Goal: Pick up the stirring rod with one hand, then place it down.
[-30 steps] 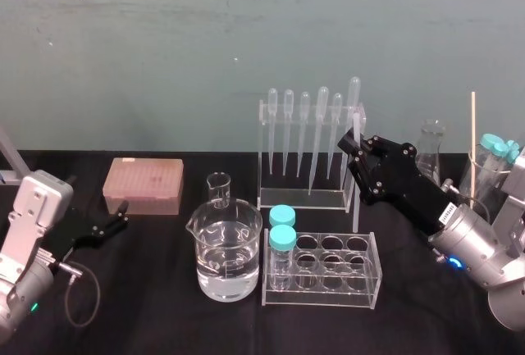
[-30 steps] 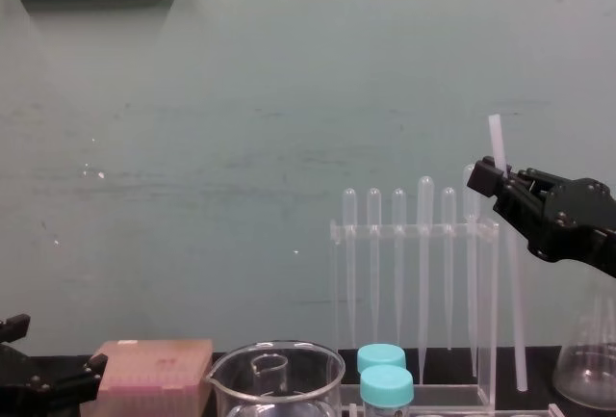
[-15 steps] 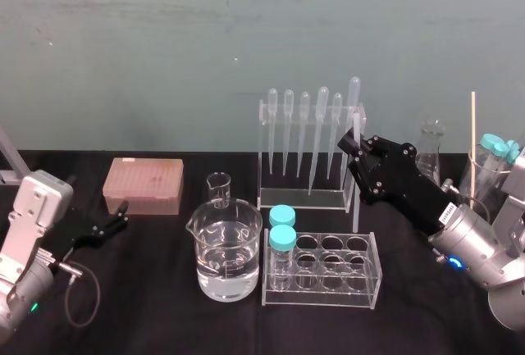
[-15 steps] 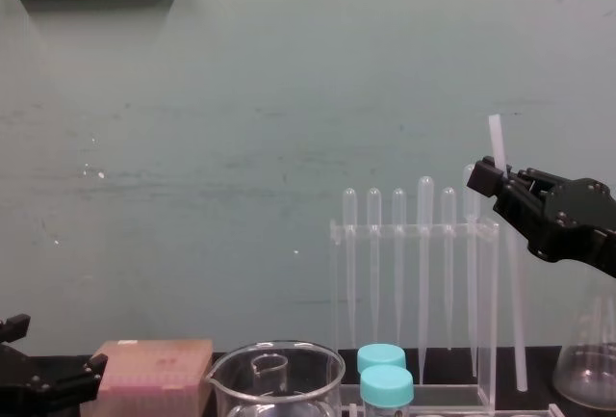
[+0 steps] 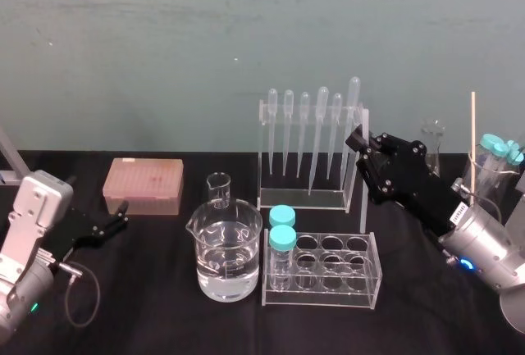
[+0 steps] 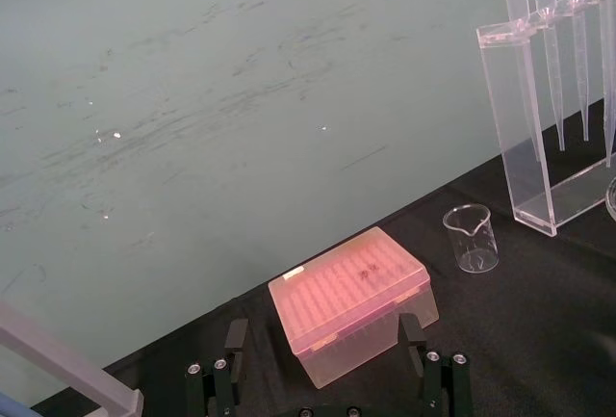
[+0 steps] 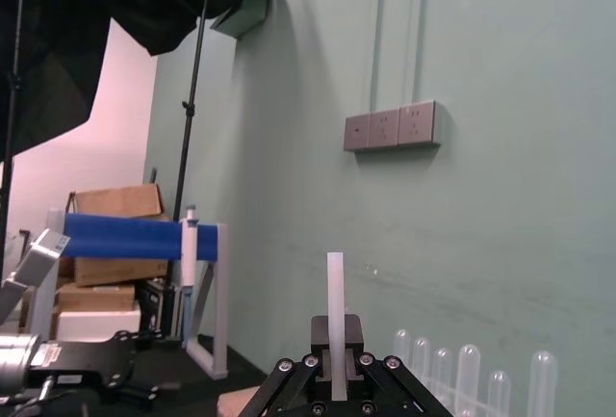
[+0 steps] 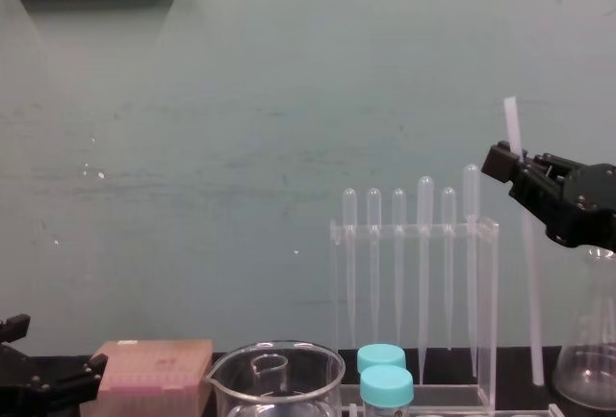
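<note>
Right end effector (image 8: 500,159) grips the stirring rod (image 8: 532,292) near its top, just right of the pipette rack (image 8: 414,230), long axis near-vertical, lower end toward the desk (image 5: 164,306); left end effector (image 5: 123,215) sits parked, jaws apart, well left of the rack, so the right arm is nearer.

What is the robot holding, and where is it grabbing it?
The right gripper holds the stirring rod, pinched near its upper end, with a short bit sticking out above the grip. The left gripper is open and holds nothing.
</note>
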You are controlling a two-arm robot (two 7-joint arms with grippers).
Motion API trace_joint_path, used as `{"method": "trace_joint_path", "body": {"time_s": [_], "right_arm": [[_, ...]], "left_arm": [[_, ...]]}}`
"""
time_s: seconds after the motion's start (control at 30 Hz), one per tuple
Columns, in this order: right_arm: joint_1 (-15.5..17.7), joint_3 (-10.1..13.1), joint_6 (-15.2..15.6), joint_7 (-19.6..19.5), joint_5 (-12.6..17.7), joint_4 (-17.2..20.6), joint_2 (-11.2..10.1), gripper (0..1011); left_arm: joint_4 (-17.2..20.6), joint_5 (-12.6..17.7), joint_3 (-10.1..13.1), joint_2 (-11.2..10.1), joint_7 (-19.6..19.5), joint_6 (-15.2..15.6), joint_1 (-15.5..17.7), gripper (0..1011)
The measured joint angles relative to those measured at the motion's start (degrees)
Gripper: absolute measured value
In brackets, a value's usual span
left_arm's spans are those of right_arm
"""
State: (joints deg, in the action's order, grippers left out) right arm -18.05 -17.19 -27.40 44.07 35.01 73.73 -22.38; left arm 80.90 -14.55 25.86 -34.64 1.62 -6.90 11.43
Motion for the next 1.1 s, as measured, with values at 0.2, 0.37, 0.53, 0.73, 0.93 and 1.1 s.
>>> {"method": "trace_joint_path", "body": {"time_s": [0.2,0.37,0.53,0.73,0.93,1.1], "right_arm": [[1.8,-0.2,3.0,-0.2,0.0,2.6,-1.5,72],[2.2,-1.2,5.0,0.1,0.0,2.8,-2.2,72],[1.9,-2.0,6.2,0.1,-0.4,2.1,-2.4,72],[1.1,-2.9,7.1,0.4,-0.4,0.6,-2.3,72],[0.0,-3.8,7.7,1.1,-0.6,-1.5,-2.2,72],[-1.4,-4.6,8.1,1.7,-0.9,-4.1,-1.9,72]], "left_arm": [[0.0,0.0,0.0,0.0,0.0,0.0,0.0,1000],[0.0,0.0,0.0,0.0,0.0,0.0,0.0,1000],[0.0,0.0,0.0,0.0,0.0,0.0,0.0,1000],[0.0,0.0,0.0,0.0,0.0,0.0,0.0,1000],[0.0,0.0,0.0,0.0,0.0,0.0,0.0,1000],[0.0,0.0,0.0,0.0,0.0,0.0,0.0,1000]]}}
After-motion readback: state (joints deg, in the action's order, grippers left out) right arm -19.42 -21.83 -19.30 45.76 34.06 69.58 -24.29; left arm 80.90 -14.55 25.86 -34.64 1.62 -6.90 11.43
